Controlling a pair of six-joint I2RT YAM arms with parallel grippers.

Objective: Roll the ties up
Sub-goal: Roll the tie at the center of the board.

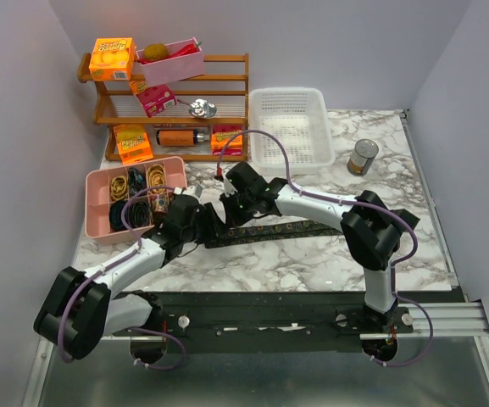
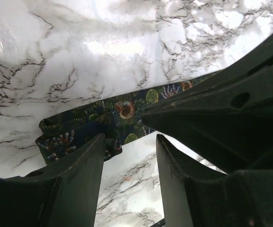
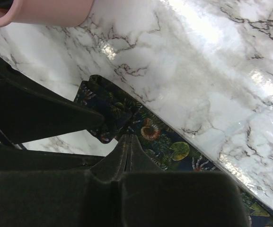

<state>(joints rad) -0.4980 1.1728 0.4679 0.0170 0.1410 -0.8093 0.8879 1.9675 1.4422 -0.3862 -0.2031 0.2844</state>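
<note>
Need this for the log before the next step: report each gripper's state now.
Left gripper: open, over the end of the tie, holding nothing.
Right gripper: shut, tips at the tie; whether it grips cannot be told.

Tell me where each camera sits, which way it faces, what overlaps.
Top external: above, behind the arms, looking down on the table; both show.
Left wrist: facing down onto the tie, left pincer framing it.
Right wrist: facing down onto the tie's end, right pincer at bottom.
Shared: both wrists show that tie end.

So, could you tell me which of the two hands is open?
The left hand: its fingers stand apart over the tie, whereas the right hand is pinched shut on it.
</note>
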